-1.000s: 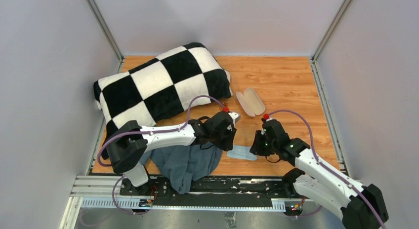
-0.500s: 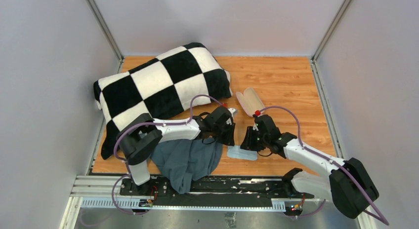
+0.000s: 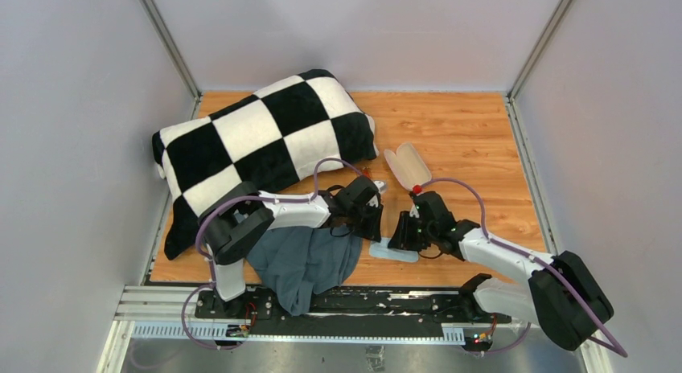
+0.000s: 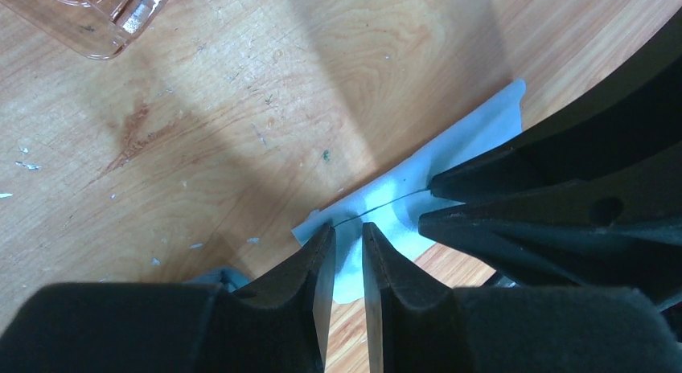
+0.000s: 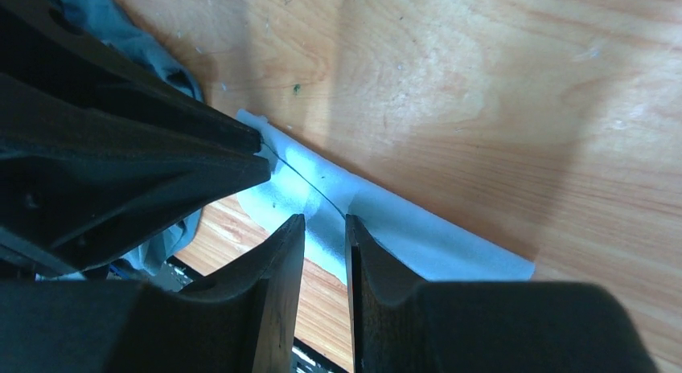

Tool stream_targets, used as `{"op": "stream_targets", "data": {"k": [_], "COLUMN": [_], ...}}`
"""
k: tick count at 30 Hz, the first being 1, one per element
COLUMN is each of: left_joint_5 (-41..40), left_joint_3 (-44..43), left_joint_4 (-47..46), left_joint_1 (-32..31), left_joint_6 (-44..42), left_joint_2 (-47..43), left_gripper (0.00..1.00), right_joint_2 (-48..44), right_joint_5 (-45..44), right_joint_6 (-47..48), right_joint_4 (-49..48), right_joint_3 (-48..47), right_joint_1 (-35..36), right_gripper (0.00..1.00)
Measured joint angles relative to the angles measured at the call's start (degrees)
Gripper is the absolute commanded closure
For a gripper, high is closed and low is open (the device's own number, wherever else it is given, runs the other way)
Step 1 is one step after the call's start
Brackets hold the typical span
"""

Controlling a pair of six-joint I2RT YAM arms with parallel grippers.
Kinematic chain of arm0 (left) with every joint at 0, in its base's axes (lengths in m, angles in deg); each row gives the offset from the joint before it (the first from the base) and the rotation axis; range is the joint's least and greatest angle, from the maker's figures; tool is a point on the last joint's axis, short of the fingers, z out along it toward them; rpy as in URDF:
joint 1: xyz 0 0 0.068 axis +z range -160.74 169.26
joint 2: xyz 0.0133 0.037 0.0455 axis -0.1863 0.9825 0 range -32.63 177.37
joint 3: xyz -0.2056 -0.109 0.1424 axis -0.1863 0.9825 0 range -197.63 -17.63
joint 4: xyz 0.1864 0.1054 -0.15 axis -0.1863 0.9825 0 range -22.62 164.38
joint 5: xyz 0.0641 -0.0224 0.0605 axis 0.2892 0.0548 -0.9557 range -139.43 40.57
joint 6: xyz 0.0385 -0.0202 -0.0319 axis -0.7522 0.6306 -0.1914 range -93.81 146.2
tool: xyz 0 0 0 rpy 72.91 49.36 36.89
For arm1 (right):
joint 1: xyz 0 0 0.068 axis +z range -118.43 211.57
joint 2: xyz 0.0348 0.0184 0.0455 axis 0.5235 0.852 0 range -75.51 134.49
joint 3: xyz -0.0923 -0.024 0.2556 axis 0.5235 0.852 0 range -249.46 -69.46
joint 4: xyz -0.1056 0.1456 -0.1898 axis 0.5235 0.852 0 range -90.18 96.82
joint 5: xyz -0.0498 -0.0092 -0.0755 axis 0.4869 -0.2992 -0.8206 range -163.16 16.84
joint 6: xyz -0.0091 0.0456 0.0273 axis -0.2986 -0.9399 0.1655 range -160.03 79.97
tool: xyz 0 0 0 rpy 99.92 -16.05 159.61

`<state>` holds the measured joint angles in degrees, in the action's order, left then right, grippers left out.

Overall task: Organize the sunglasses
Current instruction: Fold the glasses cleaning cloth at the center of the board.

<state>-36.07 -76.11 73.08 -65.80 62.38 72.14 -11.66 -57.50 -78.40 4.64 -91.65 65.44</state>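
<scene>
The sunglasses [image 4: 88, 7] show as a translucent amber piece cut off at the top left of the left wrist view. In the top view they are a small pale shape [image 3: 379, 183] just behind the left wrist. The light-blue cloth [image 3: 400, 253] lies flat on the wooden floor between the arms. My left gripper [image 4: 346, 226] and my right gripper [image 5: 324, 218] face each other tip to tip on it. Each is open to a narrow gap and straddles a thin crease of the cloth [image 4: 450, 160] [image 5: 434, 236]. The open pink case [image 3: 408, 166] lies behind them.
A black-and-white checkered pillow [image 3: 257, 140] fills the back left. A crumpled grey-blue garment [image 3: 310, 260] lies under the left arm at the near edge. Grey walls enclose the wooden floor [image 3: 474, 140] on three sides.
Both grippers have come together over the light-blue cloth. The right gripper moved left and down onto it, and the left gripper moved down. The case has not moved.
</scene>
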Motion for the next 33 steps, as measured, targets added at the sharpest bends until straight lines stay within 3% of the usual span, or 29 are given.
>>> {"op": "stream_targets", "data": {"k": [21,28,33], "left_joint_5": [0.5,0.5,0.2], "left_joint_3": [-1.1,-1.2,-1.2], "left_joint_4": [-0.2,0.0,0.9], "left_joint_1": [0.5,0.5,0.5], "left_joint_6": [0.0,-0.3,-0.8], "left_joint_2": [1.3,1.2,0.6], "left_gripper": [0.74,0.74,0.74], "right_joint_2": [-5.3,-11.1,-10.3], "right_joint_5": [10.8,6.4,2.8], "right_joint_6": [7.2,6.8,3.3], "right_joint_4": [7.6,10.0,7.8], "right_joint_3": [0.7,0.1,0.1], "right_joint_1": [2.9,3.2,3.2], "right_gripper": [0.71,0.70,0.70]}}
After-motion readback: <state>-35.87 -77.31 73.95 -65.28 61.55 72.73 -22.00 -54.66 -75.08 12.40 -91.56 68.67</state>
